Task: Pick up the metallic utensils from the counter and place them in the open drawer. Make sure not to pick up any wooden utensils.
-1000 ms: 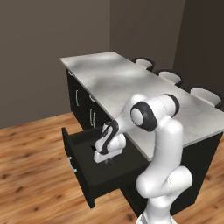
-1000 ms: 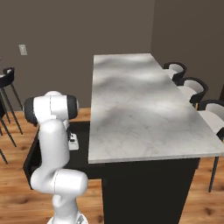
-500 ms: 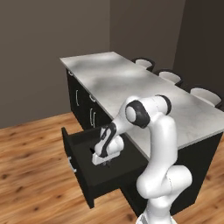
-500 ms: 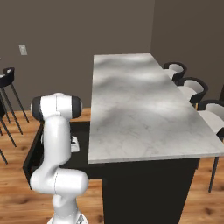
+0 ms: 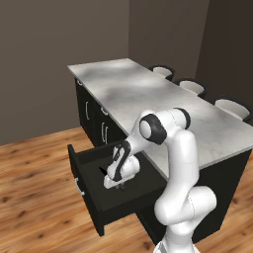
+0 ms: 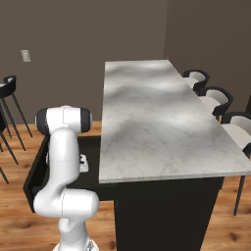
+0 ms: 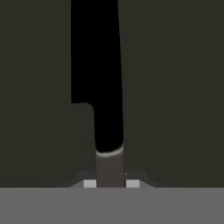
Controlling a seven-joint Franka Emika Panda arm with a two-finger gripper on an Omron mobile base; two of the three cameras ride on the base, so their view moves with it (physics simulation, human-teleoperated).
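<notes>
My gripper is shut on the handle of a slim black knife, one of the metallic utensils. The blade points away from the hand over the dark floor of the open drawer. From the left base view, the gripper hangs low inside that wide black drawer, which is pulled out from under the pale marbled counter. The same drawer appears left of the counter in the right base view, partly behind my arm. The wooden utensils are out of view.
Black bar stools line the far side of the counter, and more stools stand at the left. Black cabinet doors with silver handles sit beside the drawer. Wooden floor surrounds the island.
The hand has sunk a little lower into the drawer with the knife still gripped, and the arm has folded down with it. The drawer has moved out slightly.
</notes>
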